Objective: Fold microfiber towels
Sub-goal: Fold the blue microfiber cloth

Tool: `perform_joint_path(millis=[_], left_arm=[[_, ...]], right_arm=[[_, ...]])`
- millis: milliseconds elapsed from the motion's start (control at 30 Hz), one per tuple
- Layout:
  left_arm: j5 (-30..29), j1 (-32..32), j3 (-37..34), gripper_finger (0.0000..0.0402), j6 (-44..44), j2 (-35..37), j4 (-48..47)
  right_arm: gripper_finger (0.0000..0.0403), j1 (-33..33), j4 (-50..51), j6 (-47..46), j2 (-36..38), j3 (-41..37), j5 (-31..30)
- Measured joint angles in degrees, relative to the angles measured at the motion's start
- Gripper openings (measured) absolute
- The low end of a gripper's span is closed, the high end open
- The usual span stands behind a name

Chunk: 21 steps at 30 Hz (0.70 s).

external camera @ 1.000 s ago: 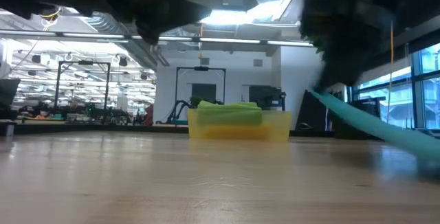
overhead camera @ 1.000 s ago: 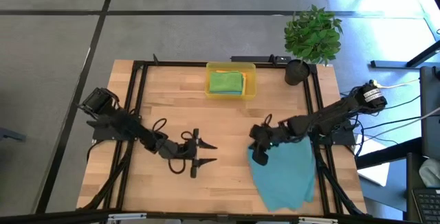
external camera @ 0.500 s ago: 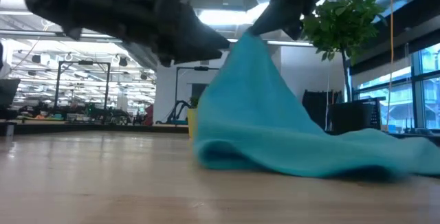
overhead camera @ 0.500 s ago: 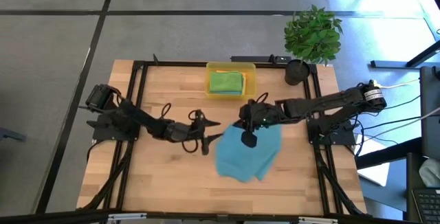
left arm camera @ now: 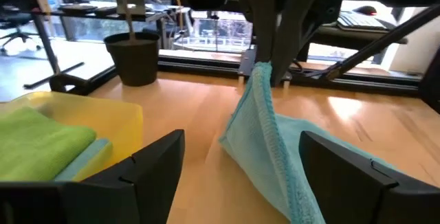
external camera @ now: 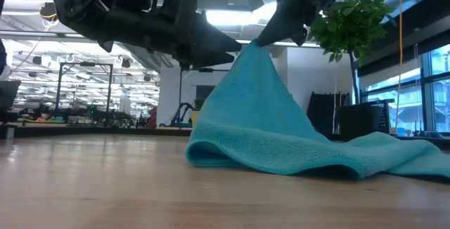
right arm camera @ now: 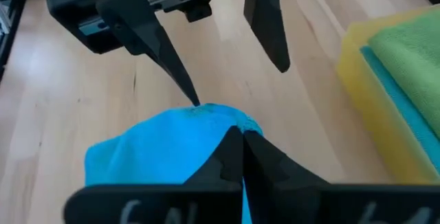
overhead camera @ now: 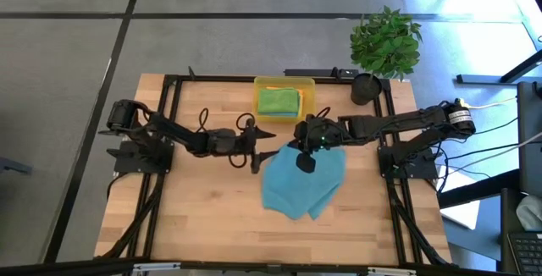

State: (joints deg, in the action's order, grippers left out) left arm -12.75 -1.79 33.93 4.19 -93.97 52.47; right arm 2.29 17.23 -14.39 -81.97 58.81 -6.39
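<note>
Pinched tight, my right gripper (overhead camera: 302, 146) holds a raised corner of the teal-blue microfiber towel (overhead camera: 302, 183), lifting it into a peak above the wooden table (overhead camera: 195, 217). My left gripper (overhead camera: 259, 147) has its jaws spread wide with nothing between them, and it faces the lifted corner from just beside it. In the right wrist view one of the left fingertips (right arm camera: 185, 90) sits right at the towel's raised edge, though I cannot tell whether it touches the cloth.

Nearest to me, the towel's lower part lies in soft rumpled folds on the table, a little right of center. From the low view it rises like a tent from a rolled front edge up to the point where my right gripper clamps it.

Farther back, at the middle of the table's far edge, a translucent yellow tray (overhead camera: 307, 98) holds folded cloths, with a green microfiber towel (overhead camera: 279, 102) on top. In the left wrist view a teal-blue layer (left arm camera: 86, 157) shows beneath the green one.

At the far right corner stands a potted plant (overhead camera: 384, 43) in a dark pot.
</note>
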Motion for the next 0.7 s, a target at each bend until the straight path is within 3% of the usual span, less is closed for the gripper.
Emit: perform_joint_path(millis=[233, 433, 700], left_arm=[[4.9, 2.1, 0.0, 0.0274, -0.3, 0.0, -0.1], [14.7, 4.1, 0.0, 0.0273, 0.4, -0.3, -0.6], [18.6, 4.2, 0.0, 0.0273, 0.6, -0.3, -6.7]], right_arm=[[0.0000, -0.2, -0.2, 1.6, 0.0, 0.0, 0.6], [0.0000, -0.2, -0.2, 2.7, 0.0, 0.0, 1.5], [0.0000, -0.2, -0.3, 3.1, 0.0, -0.1, 1.5]])
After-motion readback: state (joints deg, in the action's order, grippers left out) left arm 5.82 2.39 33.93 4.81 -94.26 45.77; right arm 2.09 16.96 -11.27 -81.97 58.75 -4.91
